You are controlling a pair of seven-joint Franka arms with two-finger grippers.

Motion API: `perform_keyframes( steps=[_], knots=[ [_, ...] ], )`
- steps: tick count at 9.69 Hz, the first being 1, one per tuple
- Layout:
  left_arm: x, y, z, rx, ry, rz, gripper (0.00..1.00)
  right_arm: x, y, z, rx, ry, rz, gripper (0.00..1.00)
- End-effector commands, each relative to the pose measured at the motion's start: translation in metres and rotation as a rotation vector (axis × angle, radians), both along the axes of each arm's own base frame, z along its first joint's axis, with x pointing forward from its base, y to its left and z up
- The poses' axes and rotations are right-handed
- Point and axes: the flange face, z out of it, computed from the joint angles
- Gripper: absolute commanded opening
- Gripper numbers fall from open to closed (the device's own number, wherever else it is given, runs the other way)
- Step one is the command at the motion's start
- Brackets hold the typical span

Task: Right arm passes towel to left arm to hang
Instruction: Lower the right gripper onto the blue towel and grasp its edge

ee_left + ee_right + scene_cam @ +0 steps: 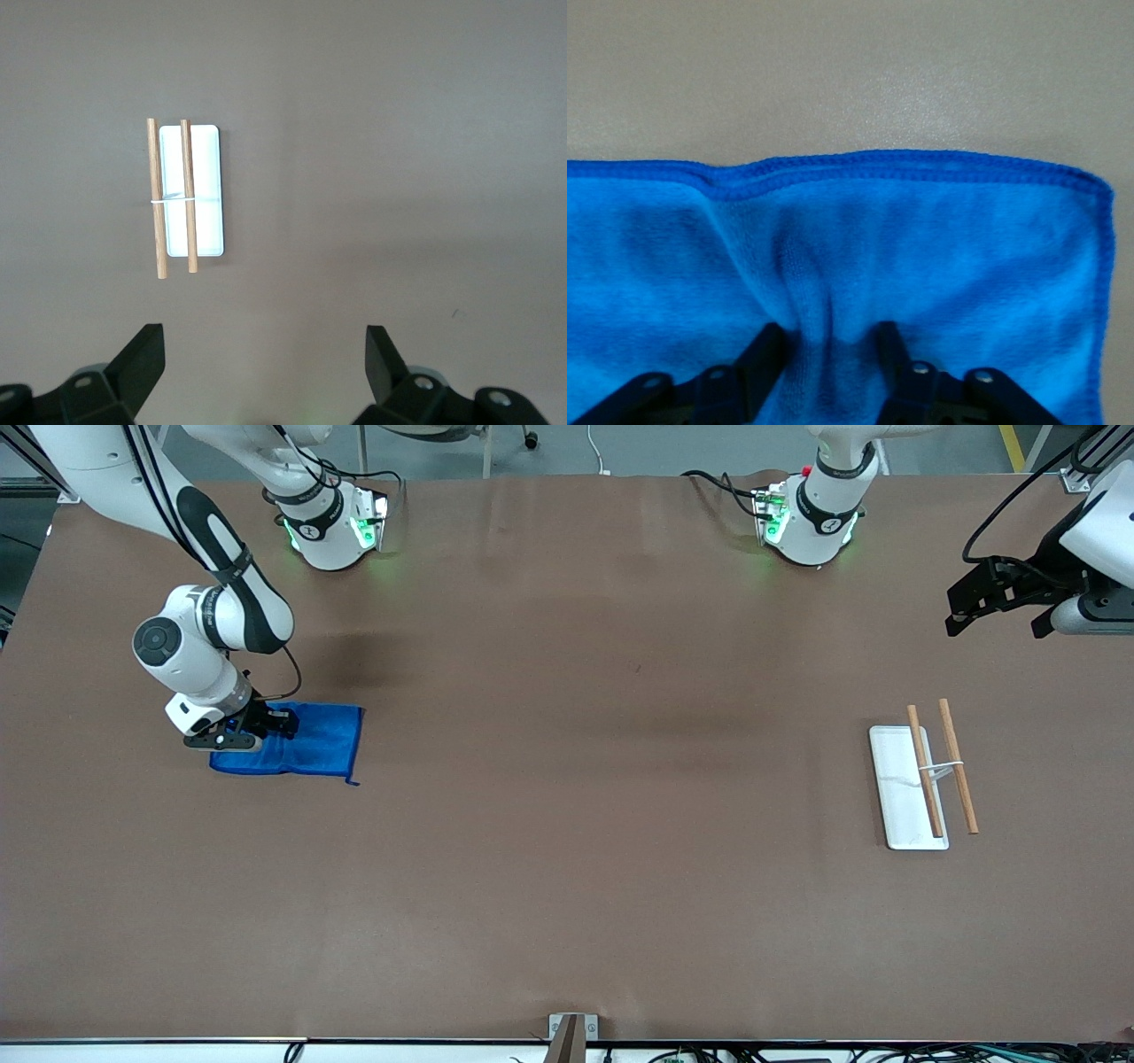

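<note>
I see the towel (306,742), a bright blue cloth, lying flat on the brown table (567,824) at the middle left of the front view, toward the right arm's end. Its long axis runs across the frame, and a short tag hangs from its lower corner.

The right gripper (259,729) is down on the towel. Only the right wrist view shows the fingers (769,354) clearly: they are about half open and closing on a raised fold of towel (833,257) between them, below the stitched hem.

At the upper right of the front view, the left gripper (961,609) waits in the air, with its jaws wide apart and holding nothing.

The left wrist view looks down on a white tray (202,190), which carries a rack of two wooden rods (188,197) joined by a white crossbar.
</note>
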Motion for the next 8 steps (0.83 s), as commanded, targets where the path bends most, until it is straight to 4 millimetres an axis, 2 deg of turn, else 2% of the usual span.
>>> perform_keyframes(
  steps=[1,2,3,5,6,7,8],
  knots=[
    [0.002,0.001,-0.013,0.019,0.036,-0.021,1.0,-0.009,0.0,-0.005,-0.003,0.013,0.005,0.0],
    [0.002,0.001,-0.014,0.02,0.039,-0.022,1.0,-0.006,0.004,0.001,-0.001,0.017,0.008,0.0],
    [0.002,0.001,-0.015,0.02,0.045,-0.022,1.0,0.007,0.006,0.031,0.003,0.064,0.012,0.0],
    [0.003,0.001,-0.016,0.014,0.047,-0.043,1.0,0.044,0.013,0.105,0.01,0.204,0.016,0.0],
    [0.004,0.003,-0.016,0.003,0.046,-0.076,1.0,0.07,0.023,0.152,0.016,0.23,0.024,0.0],
    [0.006,0.004,-0.015,-0.007,0.042,-0.093,1.0,0.09,0.036,0.192,0.015,0.241,0.028,0.0],
    [0.009,0.011,-0.019,-0.045,0.05,-0.082,1.0,0.102,0.059,0.22,0.009,0.238,0.002,0.0]
  ],
)
